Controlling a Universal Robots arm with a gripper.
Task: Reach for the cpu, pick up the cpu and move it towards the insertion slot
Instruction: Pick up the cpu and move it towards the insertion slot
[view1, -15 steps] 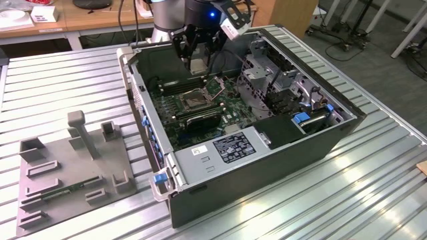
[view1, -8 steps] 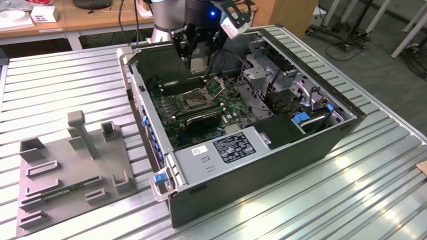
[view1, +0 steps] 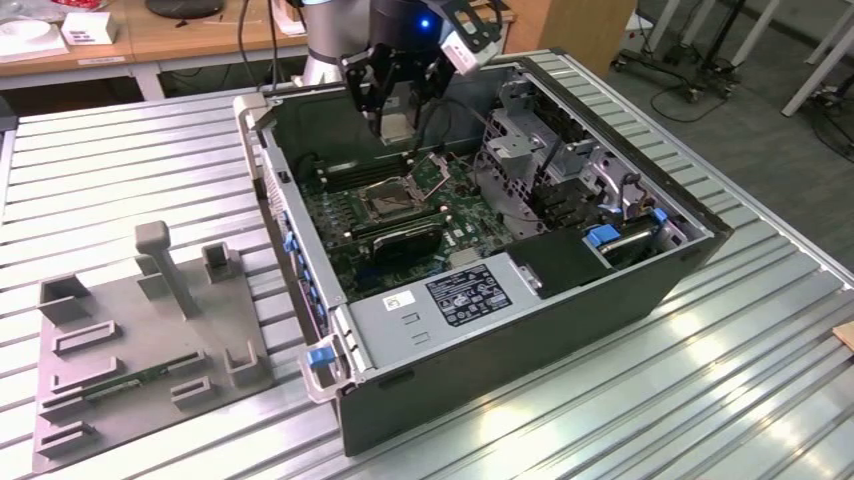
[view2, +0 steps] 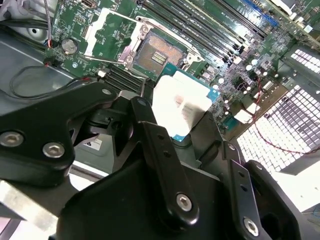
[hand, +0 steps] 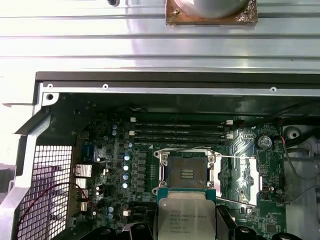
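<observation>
Exterior view: the claw (view1: 396, 122) hangs inside the open computer case (view1: 561, 300), above the motherboard (view1: 400, 215), closed on the cpu (view1: 396, 126), whose pale top shows between the dark fingers. The insertion slot (view1: 391, 196) lies below and near it, silver frame open, dark centre bare. Case sits on a ribbed metal bench (view1: 134, 170); a grey plastic holder (view1: 140, 340) rests well apart toward the exterior view's left.

Second wrist view: black fingers (view2: 155, 145) clamp the cpu (view2: 181, 106) at its edges; it hovers just beside the insertion slot (view2: 155, 54), not touching.

First wrist view: cpu (hand: 186, 220) sits level, overlapping the near edge of the slot (hand: 186, 172). Long black memory slots (hand: 180, 131) run beyond the socket.
</observation>
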